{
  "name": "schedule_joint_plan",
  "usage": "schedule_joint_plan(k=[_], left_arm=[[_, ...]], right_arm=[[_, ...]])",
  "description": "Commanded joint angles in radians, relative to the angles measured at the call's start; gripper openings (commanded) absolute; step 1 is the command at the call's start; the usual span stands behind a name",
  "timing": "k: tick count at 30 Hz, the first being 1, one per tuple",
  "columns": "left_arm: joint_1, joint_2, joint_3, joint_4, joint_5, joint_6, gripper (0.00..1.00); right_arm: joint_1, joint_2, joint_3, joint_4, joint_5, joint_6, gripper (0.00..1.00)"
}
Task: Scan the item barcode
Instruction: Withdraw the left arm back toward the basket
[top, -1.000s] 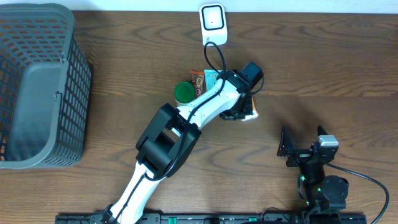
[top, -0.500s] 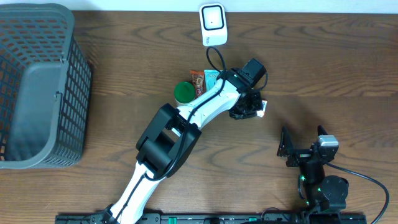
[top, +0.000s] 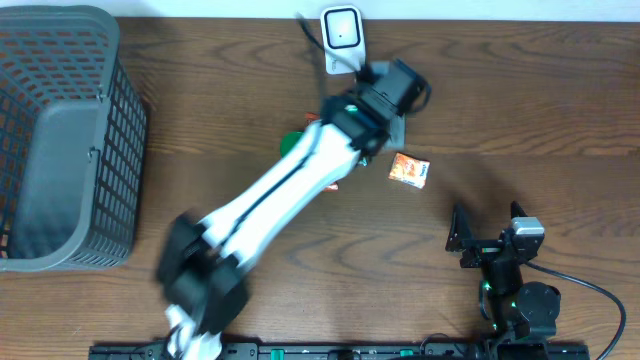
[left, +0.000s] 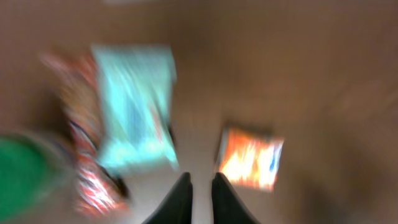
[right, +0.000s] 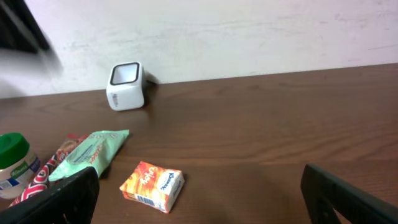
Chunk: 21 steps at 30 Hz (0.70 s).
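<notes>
A grey basket (top: 60, 140) stands at one end of the brown tabletop (top: 520, 100), well apart from the rest. The left hand (left: 200, 196) hangs above the goods, its fingers seemingly almost together on nothing (that view is smeared), while the right hand (right: 202, 199) gapes wide and empty. The white scanner (top: 341, 35) sits at the back edge, and the small orange box (top: 409, 169) lies flat and free between it and the right hand.
</notes>
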Motion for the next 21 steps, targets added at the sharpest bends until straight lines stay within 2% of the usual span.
schedule_joint_plan(k=[1,5,8,10,12,18,21], left_arm=[[0.009,-0.210,0.026,0.088,-0.429,0.261,0.17],[0.019,-0.361,0.026,0.188,-0.589,0.493,0.17],[0.048,-0.452,0.026,0.226,-0.602,0.623,0.17],[0.087,-0.517,0.026,0.240,-0.602,0.631,0.17],[0.127,-0.571,0.026,0.217,-0.602,0.631,0.25],[0.258,-0.723,0.016,0.145,-0.601,0.564,0.25],[0.308,-0.831,-0.044,0.143,-0.597,0.516,0.25]], right_arm=[[0.011,-0.001,-0.001,-0.004,0.001,-0.010,0.99],[0.011,-0.001,-0.001,-0.004,0.001,-0.010,0.99],[0.011,-0.001,-0.001,-0.004,0.001,-0.010,0.99],[0.011,-0.001,-0.001,-0.004,0.001,-0.010,0.99],[0.011,0.000,-0.001,-0.004,0.001,-0.010,0.99],[0.011,0.000,-0.001,0.005,0.004,-0.010,0.99],[0.011,0.000,-0.001,-0.003,-0.050,0.018,0.99]])
